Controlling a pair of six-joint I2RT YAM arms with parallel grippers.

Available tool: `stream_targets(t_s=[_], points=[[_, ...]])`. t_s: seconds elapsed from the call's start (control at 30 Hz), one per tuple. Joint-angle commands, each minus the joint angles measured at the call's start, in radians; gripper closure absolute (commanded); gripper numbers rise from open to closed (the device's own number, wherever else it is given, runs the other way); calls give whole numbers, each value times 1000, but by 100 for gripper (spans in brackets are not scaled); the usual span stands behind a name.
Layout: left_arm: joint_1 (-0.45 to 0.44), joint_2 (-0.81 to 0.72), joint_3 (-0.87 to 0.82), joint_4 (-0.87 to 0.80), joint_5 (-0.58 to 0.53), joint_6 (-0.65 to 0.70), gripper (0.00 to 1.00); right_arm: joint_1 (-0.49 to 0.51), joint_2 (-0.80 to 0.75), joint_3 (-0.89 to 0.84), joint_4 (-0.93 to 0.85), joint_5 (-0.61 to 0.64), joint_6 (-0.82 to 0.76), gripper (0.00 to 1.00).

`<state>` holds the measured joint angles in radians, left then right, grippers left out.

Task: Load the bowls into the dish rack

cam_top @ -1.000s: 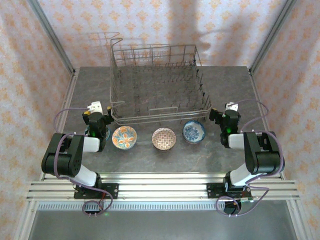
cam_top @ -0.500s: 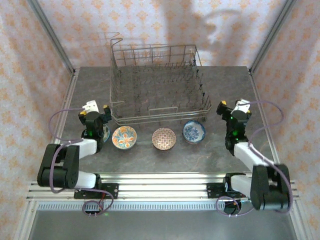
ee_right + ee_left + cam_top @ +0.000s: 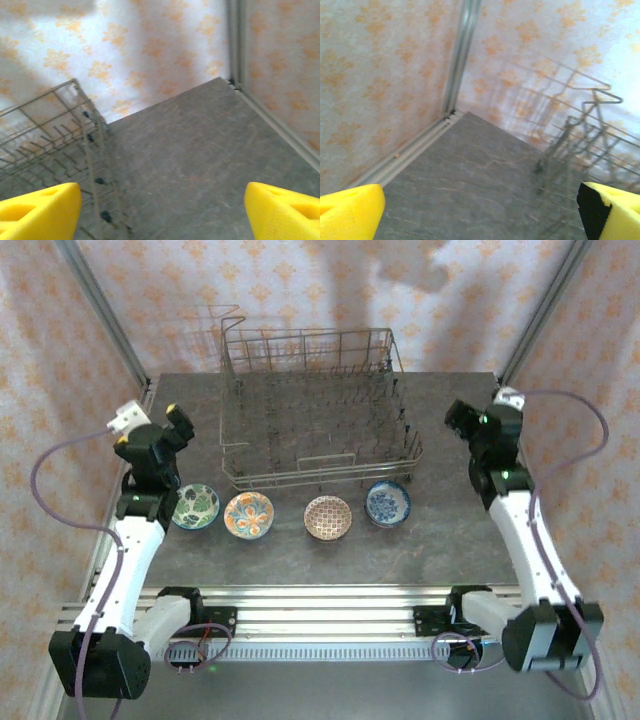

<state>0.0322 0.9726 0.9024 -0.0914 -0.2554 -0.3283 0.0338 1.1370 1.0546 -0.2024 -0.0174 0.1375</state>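
The grey wire dish rack (image 3: 320,477) stands at the back middle of the table with nothing in it. In front of it several bowls sit in a row: green (image 3: 196,506), orange-teal (image 3: 249,513), brown-pink (image 3: 328,517) and blue-white (image 3: 387,503). My left gripper (image 3: 147,427) hangs raised left of the rack, above and behind the green bowl, open and holding nothing. My right gripper (image 3: 480,415) hangs raised right of the rack, open and holding nothing. In the left wrist view the left gripper (image 3: 480,215) looks at bare tabletop with the rack (image 3: 600,97) at right. In the right wrist view the right gripper (image 3: 162,212) has the rack (image 3: 85,100) at left.
Patterned walls with metal corner posts (image 3: 110,325) close in the table on three sides. An aluminium rail (image 3: 320,615) with both arm bases runs along the near edge. Bare grey tabletop (image 3: 450,530) lies on either side of the rack.
Both arms have unfolded from low beside the bowls and risen outward and back. The left gripper's move uncovered the green bowl. The bowls and rack have not moved.
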Motion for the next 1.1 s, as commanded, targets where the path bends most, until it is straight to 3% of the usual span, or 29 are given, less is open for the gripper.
stream_targets(t_s=[0.0, 0.17, 0.33, 0.63, 1.07], points=[[-19, 73, 135, -310, 137, -44, 1, 56, 166, 178, -309, -87, -34, 15], [-55, 176, 267, -384, 296, -38, 1, 94, 398, 379, -483, -128, -63, 16], [-93, 306, 374, -490, 360, -13, 1, 115, 516, 444, -535, -36, -14, 19], [-153, 431, 443, -542, 402, 18, 1, 118, 578, 445, -509, -63, 5, 25], [-202, 556, 542, -630, 417, 67, 7, 118, 574, 400, -499, 121, 60, 46]])
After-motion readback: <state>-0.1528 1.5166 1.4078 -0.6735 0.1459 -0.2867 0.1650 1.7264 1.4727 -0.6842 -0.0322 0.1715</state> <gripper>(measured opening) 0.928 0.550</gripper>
